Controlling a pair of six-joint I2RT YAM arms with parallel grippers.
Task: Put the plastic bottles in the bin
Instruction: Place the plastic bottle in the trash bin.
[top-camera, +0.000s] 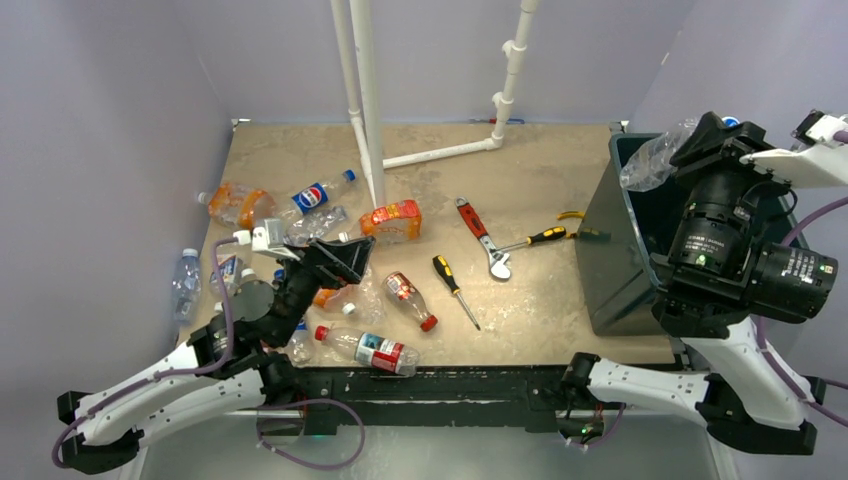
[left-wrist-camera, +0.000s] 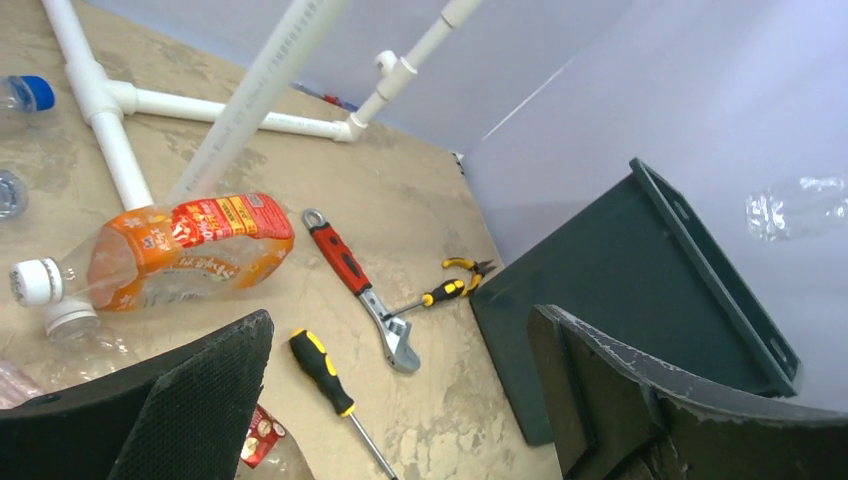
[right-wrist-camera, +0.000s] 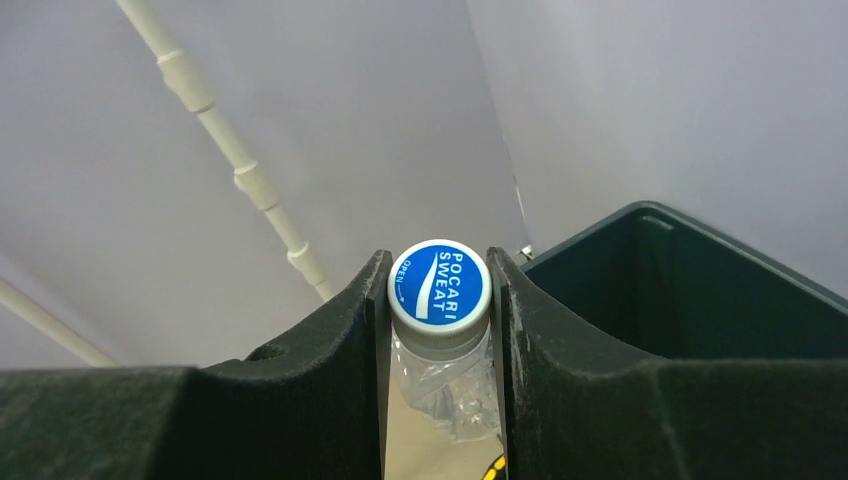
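Tabletop (top-camera: 560, 160): right hand (right-wrist-camera: 438, 275) clamps bottle (top-camera: 648, 160), seemingly above bin (top-camera: 610, 250); left hand (left-wrist-camera: 400, 318) wide open.

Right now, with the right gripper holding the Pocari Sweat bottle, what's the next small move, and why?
Probably carry the right gripper a little to its right before opening. The Pocari Sweat bottle hangs over the green bin at its left rim, not squarely above the opening, so releasing here might drop it outside.

The Pocari Sweat bottle (right-wrist-camera: 440, 345) is thin, clear, crinkled plastic with a glossy blue cap. The bin (top-camera: 615, 250) is matt dark green plastic. The wrench (left-wrist-camera: 360, 285) has a shiny bare-metal head. The tabletop (top-camera: 540, 170) looks mottled and matt. The left gripper (left-wrist-camera: 400, 320) has matt black, grainy fingers (left-wrist-camera: 200, 400).
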